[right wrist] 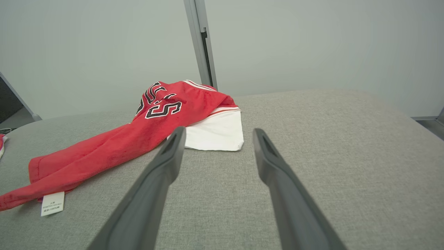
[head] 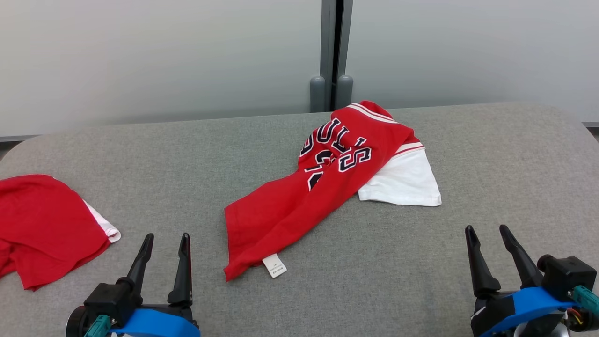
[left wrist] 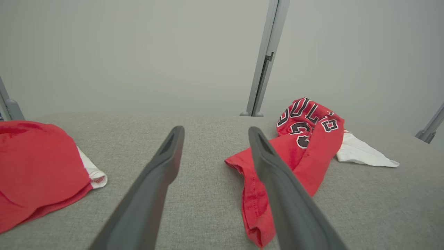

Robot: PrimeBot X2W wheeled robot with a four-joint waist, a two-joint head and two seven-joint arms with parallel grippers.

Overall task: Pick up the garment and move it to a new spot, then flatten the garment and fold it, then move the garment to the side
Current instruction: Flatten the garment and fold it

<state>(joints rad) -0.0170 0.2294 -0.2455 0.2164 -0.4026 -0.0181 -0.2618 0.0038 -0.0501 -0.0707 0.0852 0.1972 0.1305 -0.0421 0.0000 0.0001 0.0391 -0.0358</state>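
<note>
Red jersey garment (head: 299, 206) with black-and-white lettering and a white sleeve lies crumpled near the middle of the grey fabric-covered worktop (head: 421, 262), its white care label (head: 274, 265) at the near hem. The left pincer (head: 167, 236) and right pincer (head: 486, 229) sit near the front edge, apart from the garment, both released and grasping nothing. A second red cloth (head: 42, 224) lies at the left.

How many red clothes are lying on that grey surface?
2. The lettered garment lies crumpled in the middle; the plain red garment lies at the robot's left, partly cut off by the picture's edge.
</note>
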